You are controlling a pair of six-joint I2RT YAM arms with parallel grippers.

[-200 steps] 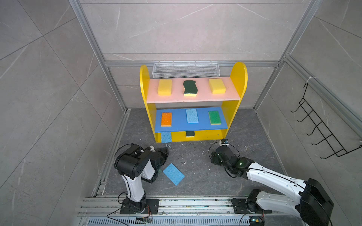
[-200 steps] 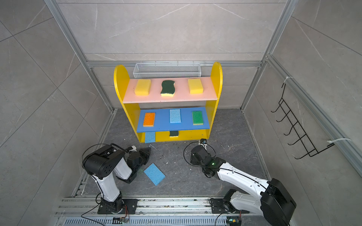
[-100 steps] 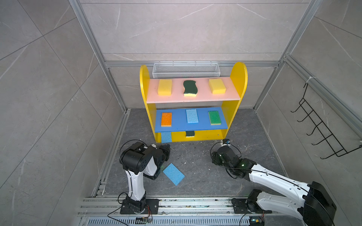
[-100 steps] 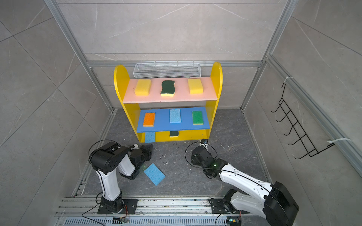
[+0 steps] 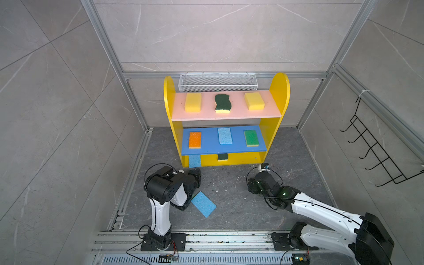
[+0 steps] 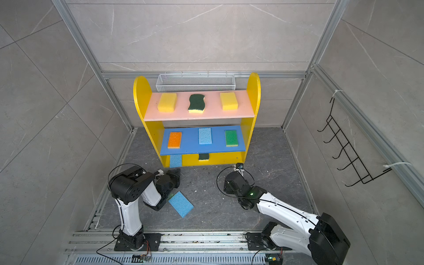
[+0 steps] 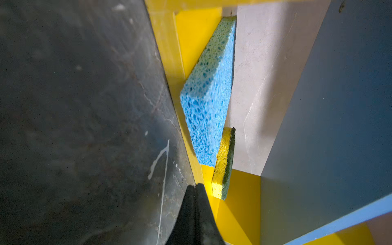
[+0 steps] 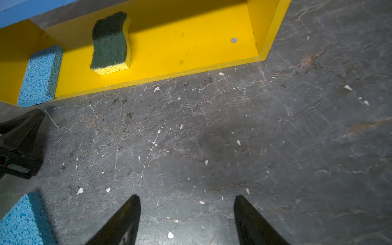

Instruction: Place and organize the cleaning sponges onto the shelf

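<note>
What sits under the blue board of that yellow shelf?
On the yellow base: a light blue sponge at one end and a wavy green scourer mid-way. From above, the blue board covers part of both.

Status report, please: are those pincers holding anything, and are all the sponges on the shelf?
Left pincer shut, empty; right pincer open, empty. Eight sponges on shelf; one blue sponge on floor. Nothing covering it.

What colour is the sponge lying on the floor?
Light blue; the sponge shows best in a top view.
</note>
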